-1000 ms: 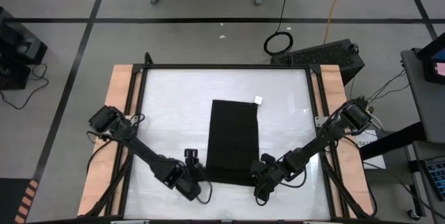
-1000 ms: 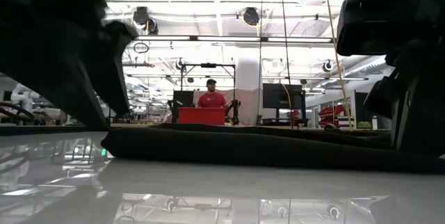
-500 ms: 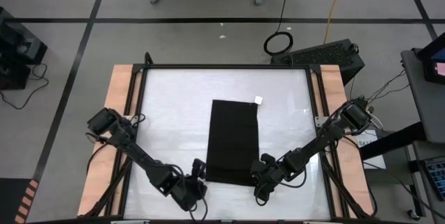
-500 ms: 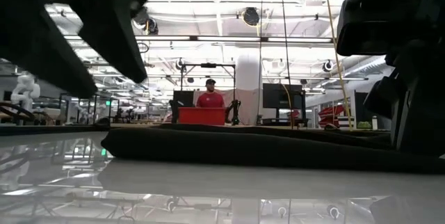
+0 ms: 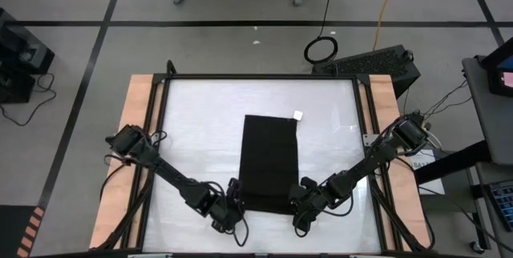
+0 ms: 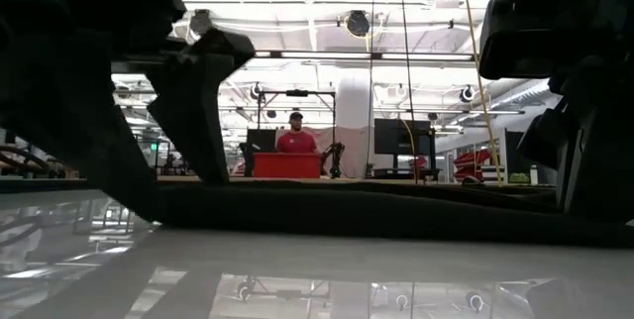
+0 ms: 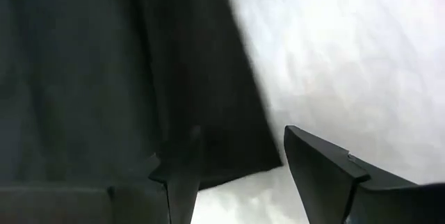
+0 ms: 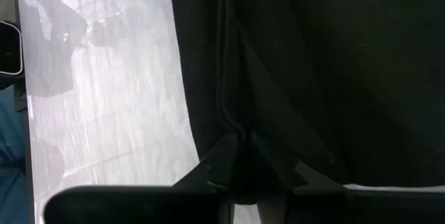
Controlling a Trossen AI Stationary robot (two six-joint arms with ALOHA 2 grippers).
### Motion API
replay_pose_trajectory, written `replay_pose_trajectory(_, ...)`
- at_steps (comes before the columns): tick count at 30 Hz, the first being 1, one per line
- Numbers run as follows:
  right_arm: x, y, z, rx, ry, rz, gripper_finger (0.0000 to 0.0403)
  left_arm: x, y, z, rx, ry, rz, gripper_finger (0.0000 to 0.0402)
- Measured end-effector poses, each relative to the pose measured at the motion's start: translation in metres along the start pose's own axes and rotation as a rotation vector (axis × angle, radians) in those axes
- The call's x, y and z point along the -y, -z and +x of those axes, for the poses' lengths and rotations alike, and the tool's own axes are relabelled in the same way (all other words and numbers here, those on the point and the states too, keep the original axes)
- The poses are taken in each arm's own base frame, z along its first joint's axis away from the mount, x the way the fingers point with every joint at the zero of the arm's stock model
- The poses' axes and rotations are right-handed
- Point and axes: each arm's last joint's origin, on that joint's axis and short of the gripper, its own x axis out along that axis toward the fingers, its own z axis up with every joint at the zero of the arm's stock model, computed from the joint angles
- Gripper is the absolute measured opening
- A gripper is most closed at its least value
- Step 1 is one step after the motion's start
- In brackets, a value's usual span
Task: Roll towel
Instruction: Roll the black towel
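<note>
The black towel (image 5: 269, 162) lies flat on the white table as a long folded strip, its small white tag (image 5: 297, 115) at the far right corner. My left gripper (image 5: 233, 203) is open at the towel's near left corner (image 7: 268, 160); one finger stands over the cloth, the other over bare table. My right gripper (image 5: 299, 199) is shut on the towel at its near right corner. In the low view the towel (image 6: 376, 212) shows as a low dark band between both grippers. My left gripper stands with its fingers on either side of the towel's near left corner; I cannot tell whether it touches the cloth. My right gripper pinches the towel's near edge (image 8: 238, 139) between its two fingers, close to the near right corner, coming from above. The cloth puckers into a small ridge at the fingers, and the rest lies flat on the table.
Wooden side rails (image 5: 138, 130) and a dark frame border the white table. A black box (image 5: 377, 64) and a coiled cable (image 5: 321, 49) lie beyond the far right corner. A person in red (image 6: 299, 139) stands far behind the table in the room.
My left gripper has gone toward the table's right and near edges, up and then down again, ending at the towel's near left corner. The towel has stayed flat.
</note>
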Motion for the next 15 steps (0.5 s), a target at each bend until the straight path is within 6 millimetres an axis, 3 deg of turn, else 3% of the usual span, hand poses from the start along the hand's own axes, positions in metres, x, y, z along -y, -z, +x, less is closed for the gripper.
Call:
replay_pose_trajectory(8, 0.0, 0.0, 0.0, 0.002, -0.003, -0.002, 0.0032, -0.006, 0.002, 0.013, -0.023, 0.053, -0.028, 0.0178)
replay_pose_trajectory(15, -0.001, 0.0, -0.001, 0.003, -0.006, -0.011, 0.0032, -0.008, 0.003, 0.015, -0.031, 0.056, -0.057, 0.0064)
